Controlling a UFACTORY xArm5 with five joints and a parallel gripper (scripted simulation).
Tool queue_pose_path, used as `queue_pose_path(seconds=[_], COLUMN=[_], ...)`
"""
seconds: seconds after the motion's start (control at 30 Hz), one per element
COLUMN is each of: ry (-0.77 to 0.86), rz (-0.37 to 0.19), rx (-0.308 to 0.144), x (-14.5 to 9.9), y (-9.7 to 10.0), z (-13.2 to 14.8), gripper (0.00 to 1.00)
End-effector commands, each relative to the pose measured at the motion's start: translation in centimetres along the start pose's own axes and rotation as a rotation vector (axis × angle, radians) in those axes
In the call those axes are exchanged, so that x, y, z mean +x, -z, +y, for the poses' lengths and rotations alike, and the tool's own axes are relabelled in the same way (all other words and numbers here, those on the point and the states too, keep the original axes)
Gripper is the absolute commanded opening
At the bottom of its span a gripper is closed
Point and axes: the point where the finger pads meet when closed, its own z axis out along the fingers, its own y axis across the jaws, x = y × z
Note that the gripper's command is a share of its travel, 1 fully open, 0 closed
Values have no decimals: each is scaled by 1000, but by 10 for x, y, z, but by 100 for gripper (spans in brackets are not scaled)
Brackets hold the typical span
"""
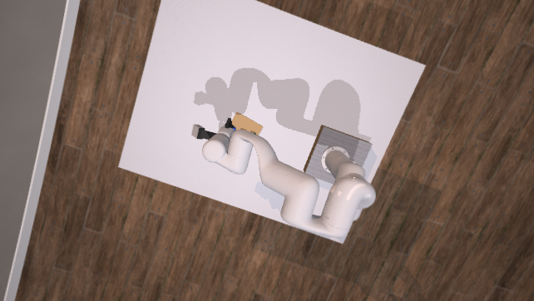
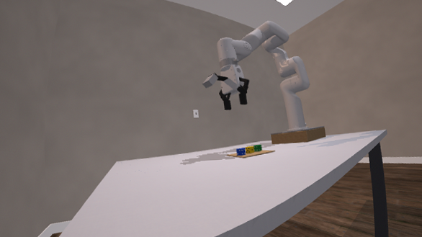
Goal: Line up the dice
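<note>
At frame centre, the tan mat (image 2: 266, 152) lies on the white table (image 2: 200, 190), carrying blue die (image 2: 240, 151), yellow die (image 2: 249, 150) and green die (image 2: 257, 148) in a row. Above them my gripper (image 2: 235, 101) hangs, fingers spread, holding nothing.

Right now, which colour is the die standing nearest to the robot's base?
Green, shown best in the exterior view.
</note>
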Motion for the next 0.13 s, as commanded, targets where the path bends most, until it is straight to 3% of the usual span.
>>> queue_pose_path(seconds=[0.0, 0.1], ry=[0, 0], rz=[4, 4], rx=[0, 0], x=[1, 1], y=[2, 2], z=[0, 0], gripper=[100, 100])
